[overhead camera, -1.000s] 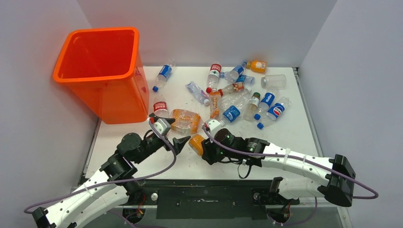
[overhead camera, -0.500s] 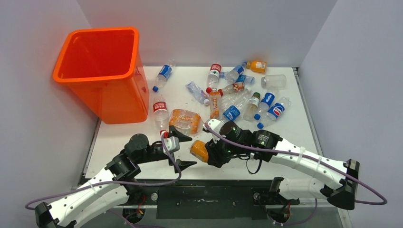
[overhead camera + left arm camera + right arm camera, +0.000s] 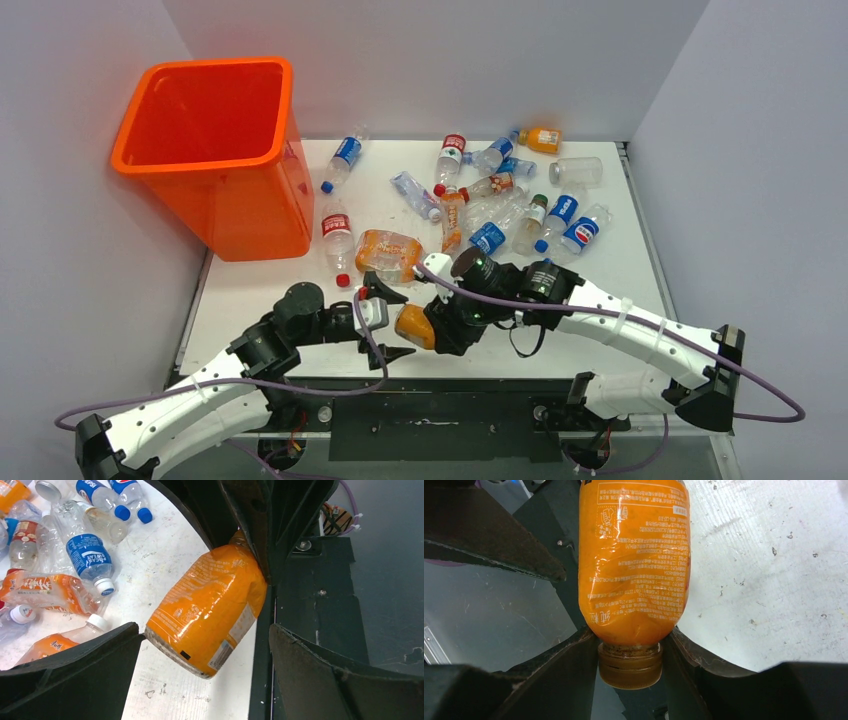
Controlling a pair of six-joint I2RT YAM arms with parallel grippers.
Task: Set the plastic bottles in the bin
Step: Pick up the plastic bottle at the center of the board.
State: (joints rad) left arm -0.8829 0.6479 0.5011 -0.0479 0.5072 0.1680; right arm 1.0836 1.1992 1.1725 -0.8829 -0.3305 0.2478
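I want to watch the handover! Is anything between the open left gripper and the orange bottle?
No, nothing visible. The left gripper is open, its fingers on either side of the orange bottle at its bottom end, and the right gripper holds its cap end.

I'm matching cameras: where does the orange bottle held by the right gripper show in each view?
Top external: orange bottle, low centre.
Left wrist: centre, tilted.
Right wrist: upper centre, cap downward.
Shared landmark: right gripper clamping its neck.
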